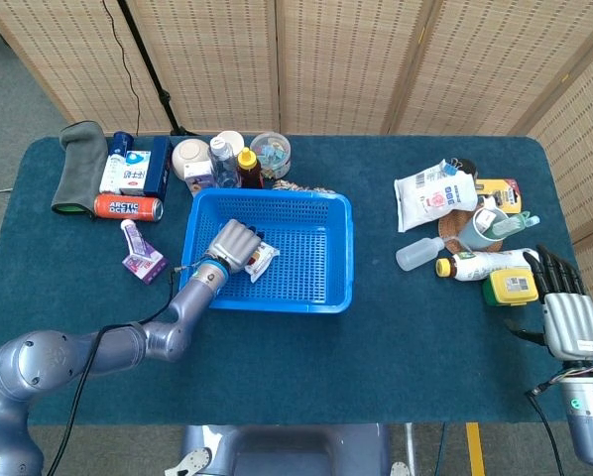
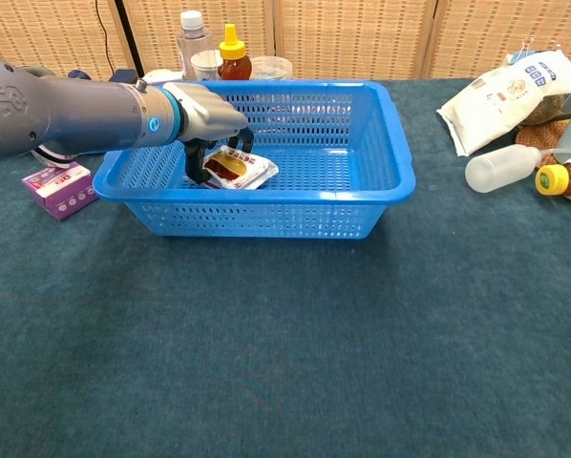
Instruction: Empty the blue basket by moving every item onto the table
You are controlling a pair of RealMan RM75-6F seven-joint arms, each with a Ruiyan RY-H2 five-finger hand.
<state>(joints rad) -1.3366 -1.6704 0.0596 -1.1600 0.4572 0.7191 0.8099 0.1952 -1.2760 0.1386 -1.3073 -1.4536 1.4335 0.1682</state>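
Chest view: left hand point(image 2: 207, 116) closing over a snack packet point(image 2: 240, 169) inside the blue basket point(image 2: 362, 205).

Its fingers are curling around the packet's left edge, which is tilting up off the basket floor in the left part of the basket. Right hand point(image 1: 568, 319) is resting at the table's point(image 1: 396, 357) near right edge, holding nothing, fingers straight and slightly apart, just near of a yellow box point(image 1: 511, 287).
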